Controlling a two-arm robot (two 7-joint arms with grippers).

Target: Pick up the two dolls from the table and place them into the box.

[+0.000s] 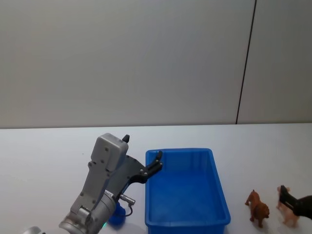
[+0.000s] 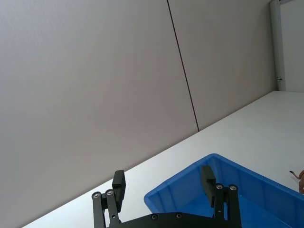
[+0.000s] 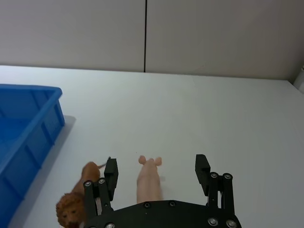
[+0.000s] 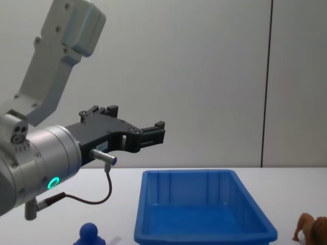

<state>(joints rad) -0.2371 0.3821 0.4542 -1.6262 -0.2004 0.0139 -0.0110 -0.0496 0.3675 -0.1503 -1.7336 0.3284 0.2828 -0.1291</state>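
The left gripper [image 2: 163, 183] hangs high over the left end of the blue plastic rectangular bin [image 1: 185, 150], its jaws spread wide and holding nothing. Under that arm the small solid-blue figure with a round ball head [image 4: 91, 234] stands on the plain white tabletop [image 1: 48, 151], just beside the bin's left wall at its near corner. The small brown lion-like toy with a shaggy mane [image 1: 257, 208] stands on the tabletop to the bin's right, apart from it. The right gripper [image 3: 156, 168] sits low there, jaws open, with a pale pink animal toy [image 3: 148, 183] between them and the lion just outside the finger nearer the bin.

Both dolls look light and fairly stiff. The blue figure's ball head would likely slip, so the body below it seems the better hold. The pink toy is best taken across its trunk, not by the ears or the legs.

Room is tight at both: one jaw must fit between the blue figure and the bin wall, and the lion crowds the pink toy, so the wrong one could be caught. The bin's mouth is wide, its floor bare blue, and a release from above the rim should do
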